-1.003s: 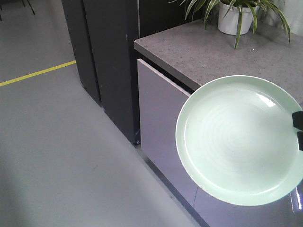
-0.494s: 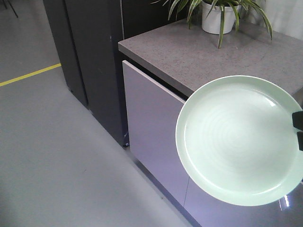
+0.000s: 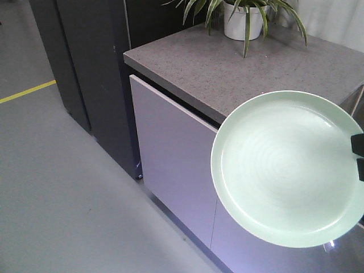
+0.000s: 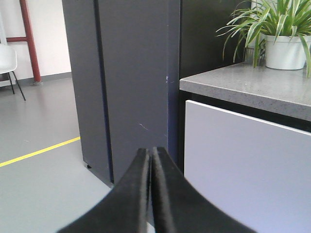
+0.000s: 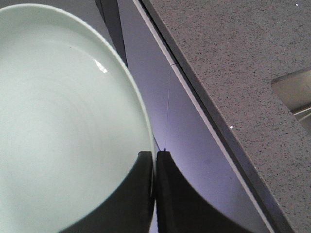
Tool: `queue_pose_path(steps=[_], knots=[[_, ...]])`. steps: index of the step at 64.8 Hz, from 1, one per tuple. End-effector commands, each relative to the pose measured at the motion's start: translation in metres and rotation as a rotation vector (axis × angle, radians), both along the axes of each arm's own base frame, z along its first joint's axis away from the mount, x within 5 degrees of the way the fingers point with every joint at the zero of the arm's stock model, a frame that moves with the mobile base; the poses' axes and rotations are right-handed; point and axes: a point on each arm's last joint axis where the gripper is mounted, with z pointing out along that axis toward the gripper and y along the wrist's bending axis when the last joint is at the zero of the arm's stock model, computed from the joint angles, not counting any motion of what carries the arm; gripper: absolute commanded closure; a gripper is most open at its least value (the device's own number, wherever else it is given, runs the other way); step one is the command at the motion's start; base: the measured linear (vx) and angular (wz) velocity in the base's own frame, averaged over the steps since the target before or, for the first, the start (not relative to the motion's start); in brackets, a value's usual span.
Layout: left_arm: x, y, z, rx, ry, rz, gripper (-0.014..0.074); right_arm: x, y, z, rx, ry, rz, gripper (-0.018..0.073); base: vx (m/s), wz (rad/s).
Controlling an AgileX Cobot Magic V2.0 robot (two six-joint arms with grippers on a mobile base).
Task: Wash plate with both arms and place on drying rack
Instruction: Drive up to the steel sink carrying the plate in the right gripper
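The pale mint-green plate [image 3: 287, 170] hangs in the air in front of the grey counter, face toward the front camera. My right gripper [image 3: 358, 153] is shut on its right rim; in the right wrist view the plate [image 5: 63, 116] fills the left side and the gripper [image 5: 155, 154] pinches its edge between the two black fingers. My left gripper [image 4: 149, 150] is shut with nothing in it, pointing at a dark cabinet. The drying rack is out of view.
A grey speckled countertop [image 3: 227, 68] on white cabinet fronts [image 3: 170, 153] carries a potted plant [image 3: 244, 17]. A tall dark cabinet [image 3: 85, 68] stands to its left. A steel sink corner [image 5: 294, 94] shows at the right. Grey floor with a yellow line [image 3: 25, 91] lies left.
The counter, cabinet and plant have slid left and closer in the front view, as the base moves. The plate and right gripper keep the same place in the picture.
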Motion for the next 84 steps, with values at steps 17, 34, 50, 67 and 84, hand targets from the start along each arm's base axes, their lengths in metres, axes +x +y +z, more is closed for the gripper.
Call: queue_pose_path(steps=[17, 34, 50, 67, 84], knots=[[-0.0004, -0.0007, -0.0003, -0.009, -0.061, -0.011, 0.0602, 0.0010, -0.0007, 0.0143, 0.025, -0.095, -0.017, 0.0566, 0.02, -0.11], [-0.0004, -0.0007, -0.0003, -0.009, -0.061, -0.011, 0.0602, 0.0010, -0.0007, 0.0143, 0.025, -0.095, -0.017, 0.0566, 0.02, -0.13], [-0.0004, -0.0007, -0.0003, -0.009, -0.061, -0.011, 0.0602, 0.0010, -0.0007, 0.0143, 0.025, -0.095, -0.017, 0.0566, 0.02, -0.10], [-0.0004, -0.0007, -0.0003, -0.009, -0.061, -0.011, 0.0602, 0.0010, -0.0007, 0.0143, 0.025, -0.095, -0.017, 0.0566, 0.02, -0.08], [-0.0004, -0.0007, -0.0003, -0.009, -0.061, -0.011, 0.0602, 0.0010, -0.0007, 0.0143, 0.025, -0.095, -0.017, 0.0566, 0.02, -0.11]])
